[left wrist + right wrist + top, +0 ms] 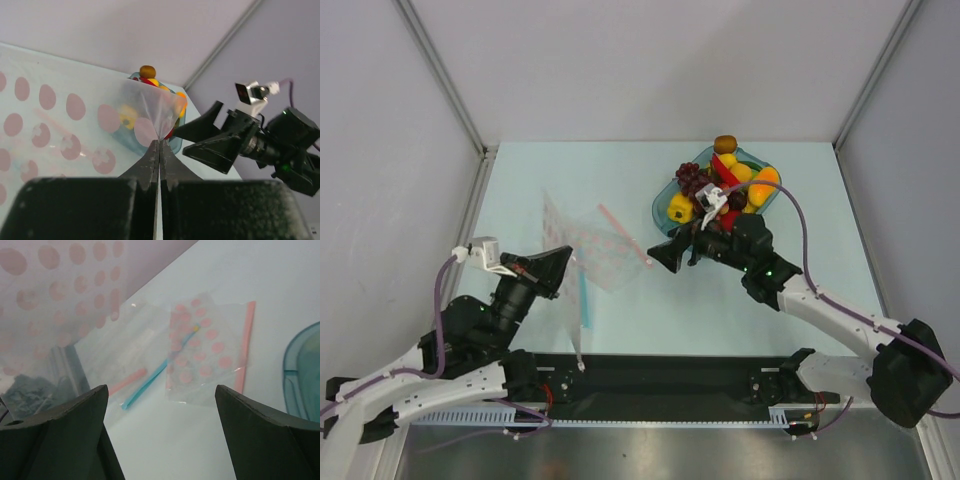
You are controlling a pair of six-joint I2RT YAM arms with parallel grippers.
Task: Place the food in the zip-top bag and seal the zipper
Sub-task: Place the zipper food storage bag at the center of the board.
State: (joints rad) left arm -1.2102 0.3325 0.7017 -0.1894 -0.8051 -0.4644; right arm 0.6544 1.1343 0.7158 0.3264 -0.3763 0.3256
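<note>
The zip-top bag (598,250), clear with pink dots, is partly lifted off the table. My left gripper (558,266) is shut on its left edge; in the left wrist view the jaws (160,141) pinch a fold of the bag (60,125). The zipper (621,232) is the pink strip along the bag's right side, also in the right wrist view (245,347). My right gripper (666,256) is open and empty, just right of the bag (200,350). The food stays in the teal dish: grape bunch (692,178), yellow pepper (680,208), red fruit (725,166).
The teal translucent dish (662,205) stands at the back right; its rim shows in the right wrist view (295,375). A thin blue strip (583,296) runs along the bag's near part. Grey walls close the table on three sides.
</note>
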